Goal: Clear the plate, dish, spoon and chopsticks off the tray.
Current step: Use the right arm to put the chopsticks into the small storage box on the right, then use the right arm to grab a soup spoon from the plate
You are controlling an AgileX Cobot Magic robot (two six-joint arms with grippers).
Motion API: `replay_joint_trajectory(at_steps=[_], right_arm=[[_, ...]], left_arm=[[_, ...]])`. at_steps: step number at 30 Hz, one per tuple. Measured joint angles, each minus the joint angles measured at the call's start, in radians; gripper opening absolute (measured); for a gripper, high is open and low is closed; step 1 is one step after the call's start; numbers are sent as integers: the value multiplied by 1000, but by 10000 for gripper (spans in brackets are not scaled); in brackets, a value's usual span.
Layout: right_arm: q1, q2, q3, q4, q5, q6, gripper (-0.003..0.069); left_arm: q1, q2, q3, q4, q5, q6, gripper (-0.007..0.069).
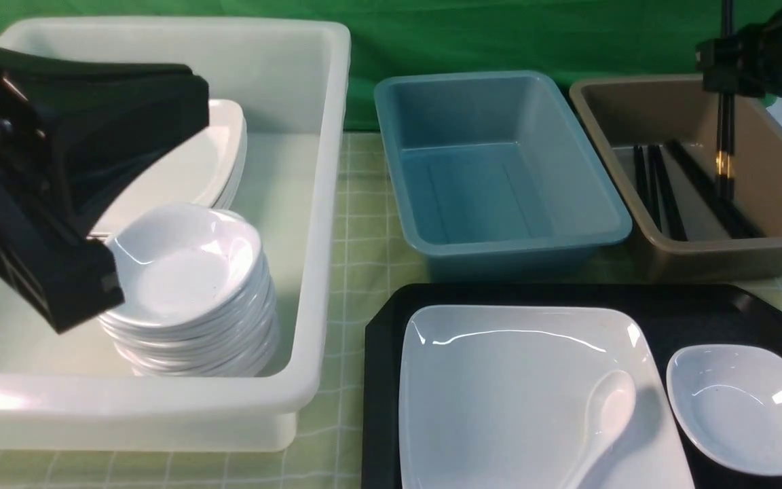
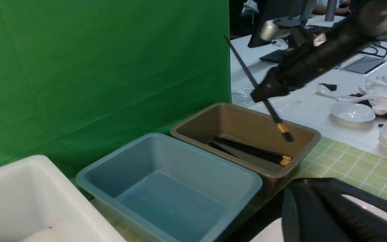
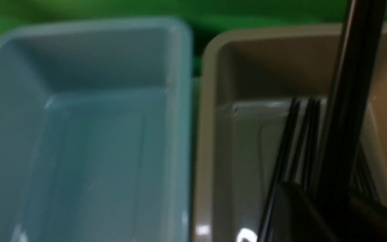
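The black tray (image 1: 381,339) lies at the front right. On it rests the large white plate (image 1: 499,394), and the white spoon (image 1: 605,414) lies on the plate's right part. The small white dish (image 1: 737,407) sits on the tray to the plate's right. My right gripper (image 1: 727,68) is high over the brown bin (image 1: 703,255), shut on the black chopsticks (image 1: 725,136), which hang nearly upright with their tips inside the bin. From the left wrist, the chopsticks (image 2: 247,72) slant through the right gripper (image 2: 264,95). My left gripper (image 1: 82,299) is shut and empty above the white tub (image 1: 323,204).
More black chopsticks (image 1: 662,190) lie on the brown bin's floor. A teal bin (image 1: 513,241) stands between the tub and the brown bin. The tub holds a stack of small dishes (image 1: 187,272) and stacked plates (image 1: 214,156). A green backdrop stands behind.
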Motion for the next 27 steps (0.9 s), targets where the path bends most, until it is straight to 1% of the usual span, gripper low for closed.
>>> replay_joint_trajectory(at_steps=[2,5,6,7,8,9,10,11,13,15,16,17,18,19,21,22,24,26,27], right_arm=[[-13,106,-58,-3,-21,8,146],[-22,180,-78,-14,-22,13,213],[-24,194,-78,-18,-19,13,266],[-24,200,-78,-19,-17,14,277],[-26,210,-79,-23,-5,15,356],[-26,210,-79,-26,10,13,405],[-26,209,-81,-26,16,10,420],[-26,197,-83,-29,43,7,455],[-26,161,-84,-31,102,4,451],[-26,124,-84,-37,158,1,426],[-22,72,-83,-48,235,-3,369],[-14,24,-73,-57,280,-3,340],[-5,-12,-56,-66,320,-3,321],[-5,-12,-51,-69,320,-3,316],[63,-150,71,-114,407,6,281],[70,-160,82,-123,412,11,279],[160,-280,237,-156,463,61,271],[253,-352,387,-168,484,156,279],[287,-373,425,-170,484,189,286]], left_arm=[[0,0,0,-1,11,0,10],[0,1,0,-1,17,1,10],[0,1,0,-1,17,1,10],[0,1,0,0,18,1,10],[0,1,0,1,18,1,10],[0,1,0,4,21,3,10],[0,1,0,4,22,2,10],[0,1,0,9,25,7,10],[0,1,0,25,33,9,10],[0,1,0,46,40,11,10],[0,1,0,70,49,12,10],[0,1,0,85,58,13,10],[0,1,0,95,68,14,10],[0,1,0,97,68,14,10],[0,1,0,120,105,15,10],[0,1,0,122,111,15,10],[0,1,0,129,147,15,10],[0,1,0,131,167,19,10],[0,1,1,131,168,19,10]])
